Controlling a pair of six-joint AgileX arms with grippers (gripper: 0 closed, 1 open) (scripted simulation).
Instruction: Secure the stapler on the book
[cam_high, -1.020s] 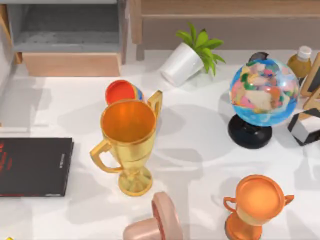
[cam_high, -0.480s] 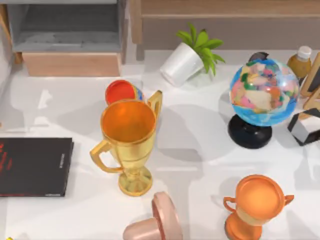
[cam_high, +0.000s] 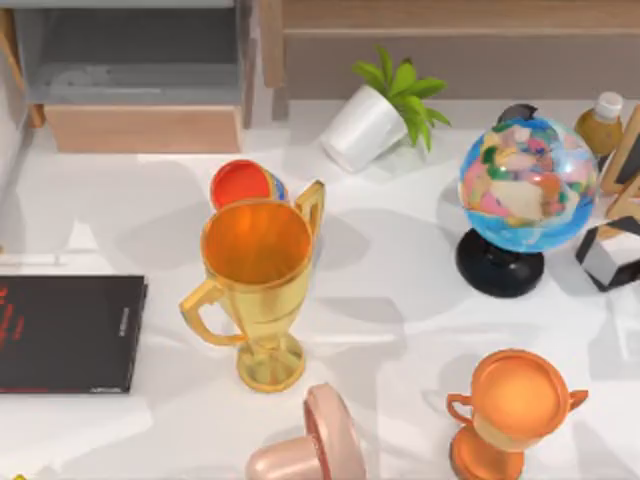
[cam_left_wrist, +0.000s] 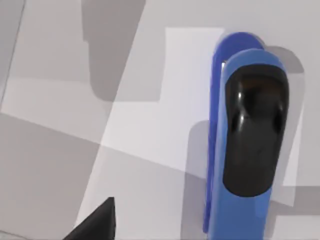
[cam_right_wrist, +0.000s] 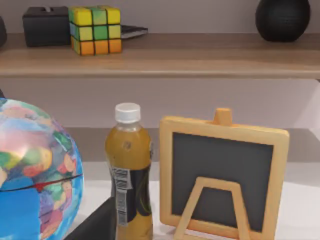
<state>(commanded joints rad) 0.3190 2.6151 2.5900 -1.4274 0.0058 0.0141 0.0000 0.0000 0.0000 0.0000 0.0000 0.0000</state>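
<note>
Evidently rigid, light and glossy, the stapler (cam_left_wrist: 250, 145) warrants a mid-body pinch; left gripper's finger state cannot be told.

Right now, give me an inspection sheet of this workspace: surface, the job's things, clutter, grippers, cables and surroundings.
Surface: white table, crossed by shadows.
Job's things: the book lies flat at the table's left edge, nothing on its cover; the stapler lies on a pale surface close under the left wrist camera, not on the book.
Clutter: gold trophy cup upright beside the book; small cup, red inside, behind it; orange trophy; pink stamp on its side; globe; tipped potted plant; juice bottle; small chalkboard.
Grippers: left gripper's dark finger near the stapler; opening cannot be told for either.
Cables: nothing seen.
Surroundings: wooden shelf with a colour cube.
</note>
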